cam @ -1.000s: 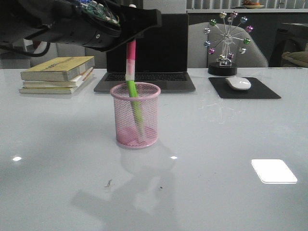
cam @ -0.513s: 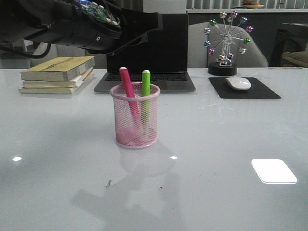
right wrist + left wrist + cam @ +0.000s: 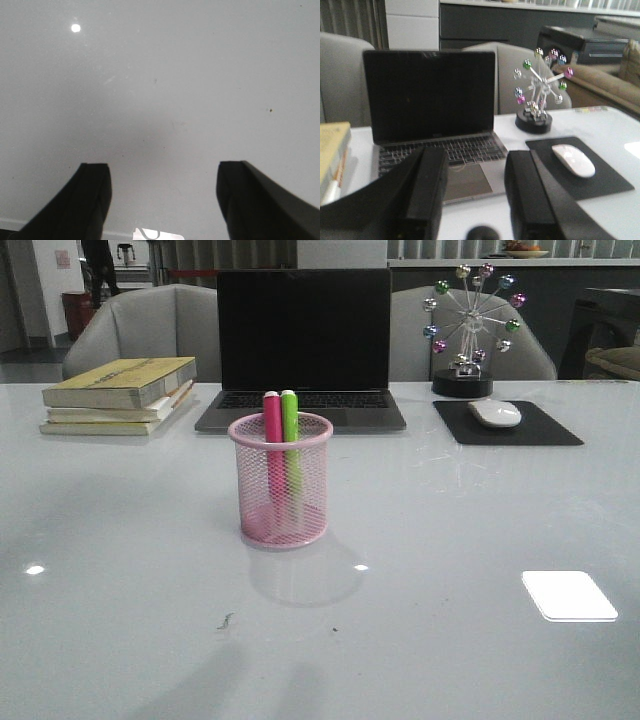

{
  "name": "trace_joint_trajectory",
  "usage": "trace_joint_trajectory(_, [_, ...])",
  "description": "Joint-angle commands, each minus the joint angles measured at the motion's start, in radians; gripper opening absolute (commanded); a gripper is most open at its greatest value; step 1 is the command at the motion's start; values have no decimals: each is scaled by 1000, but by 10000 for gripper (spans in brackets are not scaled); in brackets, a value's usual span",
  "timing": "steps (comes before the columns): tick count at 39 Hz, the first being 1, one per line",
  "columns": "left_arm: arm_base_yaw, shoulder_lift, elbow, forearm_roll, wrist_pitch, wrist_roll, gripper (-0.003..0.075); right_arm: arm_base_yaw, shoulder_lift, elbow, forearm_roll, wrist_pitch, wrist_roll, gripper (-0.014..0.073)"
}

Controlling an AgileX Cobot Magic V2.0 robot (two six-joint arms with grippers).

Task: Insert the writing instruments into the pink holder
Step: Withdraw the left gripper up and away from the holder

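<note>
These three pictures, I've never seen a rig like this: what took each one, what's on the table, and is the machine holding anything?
The machine is a robot with two arms, each ending in a two-fingered gripper. The wide picture comes from a camera facing forward over the white table. There the pink holder stands with the pink marker and the green marker upright inside it, side by side. Behind it are a laptop, a stack of books, a mouse on a black pad and a desk toy with coloured balls.

The other two pictures come from cameras on the wrists. The left gripper looks towards the laptop; the right gripper looks at bare table. Both are open and hold nothing.
</note>
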Motion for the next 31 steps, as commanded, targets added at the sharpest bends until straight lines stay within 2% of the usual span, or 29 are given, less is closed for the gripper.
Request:
trace_joint_trajectory(1, [56, -154, -27, 12, 10, 25, 365, -6, -15, -25, -13, -59, -6, 551])
trace_joint_trajectory(9, [212, -343, -27, 12, 221, 118, 365, -6, -15, -25, -13, -74, -6, 551])
trace_joint_trajectory(16, [336, -475, -26, 51, 391, 118, 365, -6, -15, -25, -13, -89, -6, 551])
trace_joint_trajectory(24, [428, -592, -1, 86, 549, 118, 365, -6, -15, -25, -13, -90, -6, 551])
trace_joint_trajectory(31, [484, -699, 124, 97, 628, 118, 365, -6, -15, -25, -12, -89, -6, 551])
